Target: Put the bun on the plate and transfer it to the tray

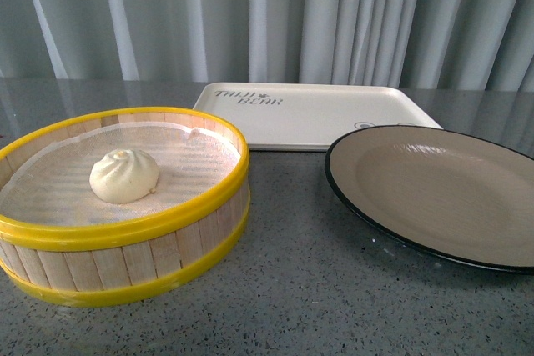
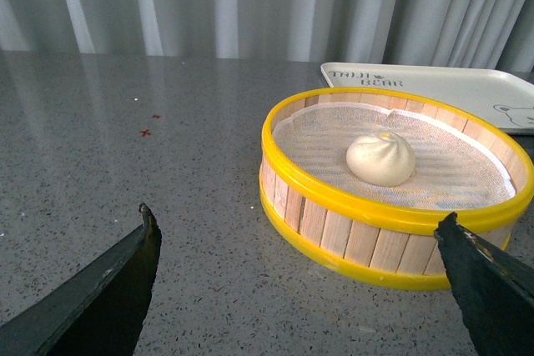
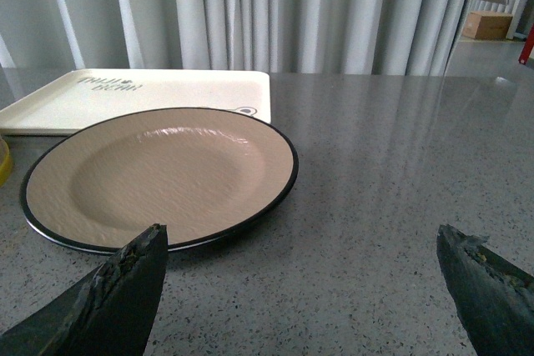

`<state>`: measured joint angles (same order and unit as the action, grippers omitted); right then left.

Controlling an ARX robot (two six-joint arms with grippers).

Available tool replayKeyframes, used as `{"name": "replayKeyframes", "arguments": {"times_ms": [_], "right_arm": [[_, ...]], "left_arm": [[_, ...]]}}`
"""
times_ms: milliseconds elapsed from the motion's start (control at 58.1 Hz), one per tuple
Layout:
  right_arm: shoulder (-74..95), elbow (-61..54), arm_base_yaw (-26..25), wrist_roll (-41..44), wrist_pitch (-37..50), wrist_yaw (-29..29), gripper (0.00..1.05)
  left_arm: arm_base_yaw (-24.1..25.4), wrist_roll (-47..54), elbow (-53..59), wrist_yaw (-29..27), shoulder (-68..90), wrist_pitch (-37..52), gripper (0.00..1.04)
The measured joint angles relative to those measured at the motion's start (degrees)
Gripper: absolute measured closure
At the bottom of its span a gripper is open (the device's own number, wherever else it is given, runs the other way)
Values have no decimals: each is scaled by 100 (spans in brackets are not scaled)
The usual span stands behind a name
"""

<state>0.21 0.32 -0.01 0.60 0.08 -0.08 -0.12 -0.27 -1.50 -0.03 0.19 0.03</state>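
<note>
Gently lower the wide-open left gripper (image 2: pixel 298 213) over the bun (image 1: pixel 124 176) resting in the steamer basket (image 1: pixel 125 229), close softly on its sides, then lift clear toward the plate (image 1: pixel 434 189) by the tray (image 1: pixel 317 114).

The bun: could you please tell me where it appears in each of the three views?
Front view: the bun sits left of centre, inside the steamer basket.
Left wrist view: the bun lies in the same basket, the tray behind it.
Right wrist view: not in it.
Shared landmark: the lettered tray, in all three views.
</note>
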Motion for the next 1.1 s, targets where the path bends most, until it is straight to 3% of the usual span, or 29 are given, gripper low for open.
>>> {"name": "replayKeyframes", "arguments": {"times_ms": [912, 998, 1101], "right_arm": [[0, 0, 0, 0, 0, 0, 9], [2, 0, 0, 0, 0, 0, 9], [2, 0, 0, 0, 0, -2, 9]], "left_arm": [[0, -4, -4, -7, 7, -7, 7], [94, -903, -326, 48, 673, -560, 7], [348, -1718, -901, 317, 2041, 306, 7]]}}
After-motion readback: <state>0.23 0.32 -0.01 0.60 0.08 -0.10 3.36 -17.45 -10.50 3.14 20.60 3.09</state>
